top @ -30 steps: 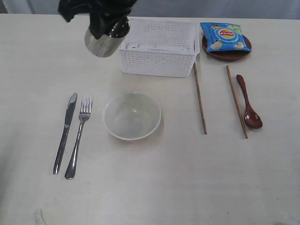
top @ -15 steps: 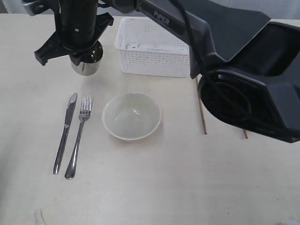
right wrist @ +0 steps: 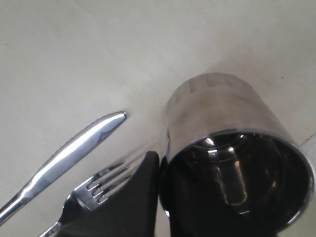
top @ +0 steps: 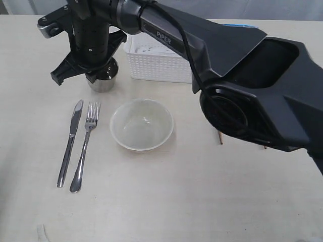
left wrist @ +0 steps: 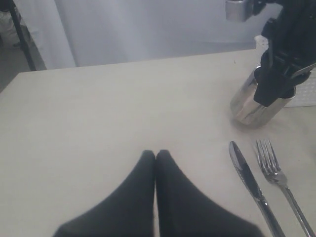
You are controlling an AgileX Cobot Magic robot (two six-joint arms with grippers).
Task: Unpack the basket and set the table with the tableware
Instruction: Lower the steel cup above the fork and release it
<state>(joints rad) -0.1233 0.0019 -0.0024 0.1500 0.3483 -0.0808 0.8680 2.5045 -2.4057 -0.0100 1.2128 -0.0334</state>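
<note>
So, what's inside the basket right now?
In the uncovered left part of the basket, only its pale floor with a dark streak shows. The right arm covers the rest of the inside, so that part cannot be checked.

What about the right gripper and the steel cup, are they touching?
Touching. The right wrist view shows the right gripper clamped on the steel cup at its rim, one finger pressed against the outer wall.
</note>
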